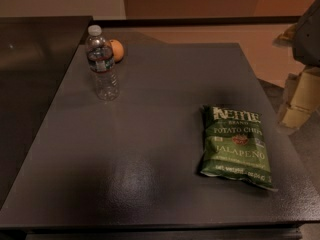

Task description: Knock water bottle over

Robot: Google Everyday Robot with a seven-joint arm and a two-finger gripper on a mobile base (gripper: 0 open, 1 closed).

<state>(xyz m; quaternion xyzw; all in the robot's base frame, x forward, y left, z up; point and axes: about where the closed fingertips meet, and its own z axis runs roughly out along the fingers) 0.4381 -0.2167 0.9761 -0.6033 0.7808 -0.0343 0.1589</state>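
The water bottle (102, 64) is small, clear and ribbed, with a white cap and a dark label band. It stands upright near the far left corner of the dark table (150, 149). My gripper (298, 101) shows at the right edge of the view, beyond the table's right side. It is far from the bottle and touches nothing on the table. Part of my arm (307, 34) shows as a dark rounded shape above it.
An orange (116, 49) sits just behind and to the right of the bottle. A green jalapeño potato chip bag (235, 145) lies flat on the right half of the table. A darker counter (35, 49) adjoins the table's left side.
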